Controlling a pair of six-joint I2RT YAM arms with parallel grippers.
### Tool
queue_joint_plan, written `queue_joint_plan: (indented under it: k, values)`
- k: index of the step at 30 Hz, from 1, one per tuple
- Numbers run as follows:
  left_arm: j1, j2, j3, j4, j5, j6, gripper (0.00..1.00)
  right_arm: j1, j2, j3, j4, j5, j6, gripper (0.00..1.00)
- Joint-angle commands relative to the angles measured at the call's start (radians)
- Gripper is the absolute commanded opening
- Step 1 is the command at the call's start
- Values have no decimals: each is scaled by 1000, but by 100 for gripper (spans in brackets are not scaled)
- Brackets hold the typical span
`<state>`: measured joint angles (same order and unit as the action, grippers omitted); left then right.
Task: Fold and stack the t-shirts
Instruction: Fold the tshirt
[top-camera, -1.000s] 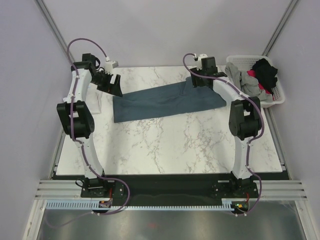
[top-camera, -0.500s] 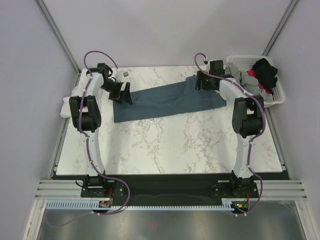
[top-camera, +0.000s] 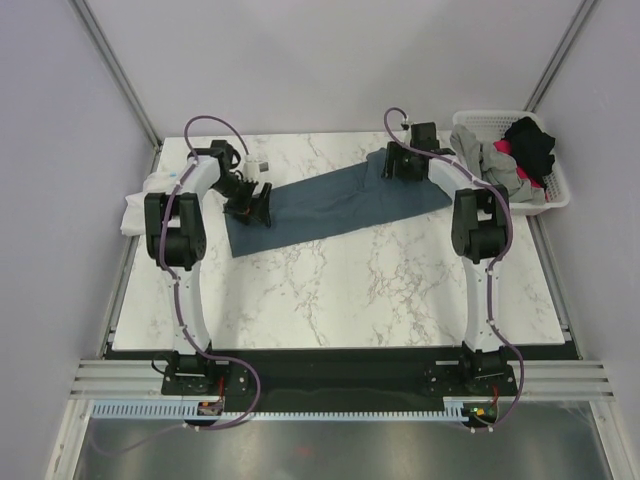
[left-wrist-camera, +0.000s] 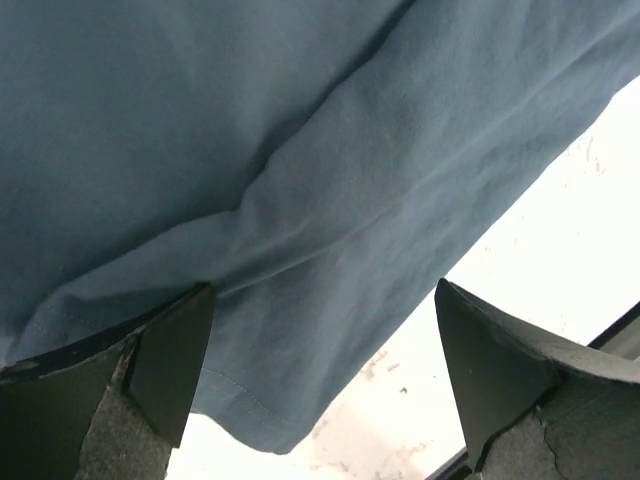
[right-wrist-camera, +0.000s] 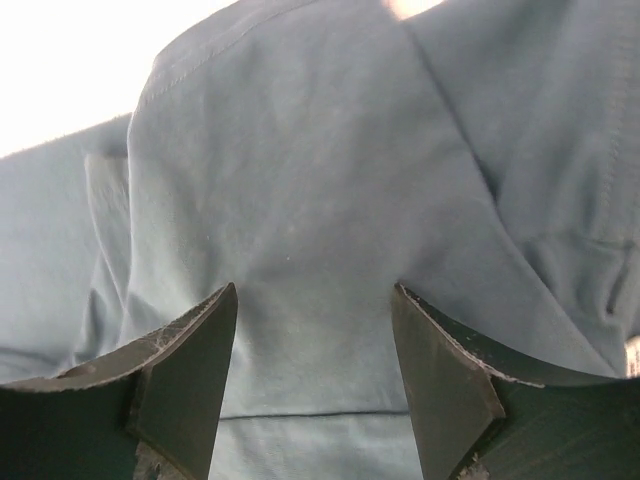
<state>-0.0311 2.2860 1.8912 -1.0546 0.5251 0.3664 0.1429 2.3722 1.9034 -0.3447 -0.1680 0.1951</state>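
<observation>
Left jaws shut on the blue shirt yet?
No, the left wrist view shows the jaws spread wide over the slate-blue cloth t-shirt, nothing pinched.

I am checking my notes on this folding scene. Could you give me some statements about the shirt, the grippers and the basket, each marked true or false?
1. The slate-blue t-shirt lies spread on the table. True.
2. The left gripper is shut on the cloth. False: its jaws stand open over it.
3. The white basket holds clothes. True.
4. The right gripper is above the basket. False: it is open over the shirt's right end.
</observation>
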Motion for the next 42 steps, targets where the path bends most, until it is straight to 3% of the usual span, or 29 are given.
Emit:
queue_joint_plan:
  k: [1,13,27,34,42]
  values:
    - [-47,-85,-143,-24,-79,-43,100,4,59,86,27,-11,40,71]
    - [-211,-276,-406,-25,-91,-52,100,82,205,276,96,-27,70,74]
    - [-452,-425,-596,-21,-96,-60,100,168,321,430,191,-48,147,77]
    - [-590,-450,-610,-21,-96,-60,100,190,345,476,222,-53,158,78]
    - [-621,-500,-425,-48,-155,-60,100,155,79,329,190,-70,118,78]
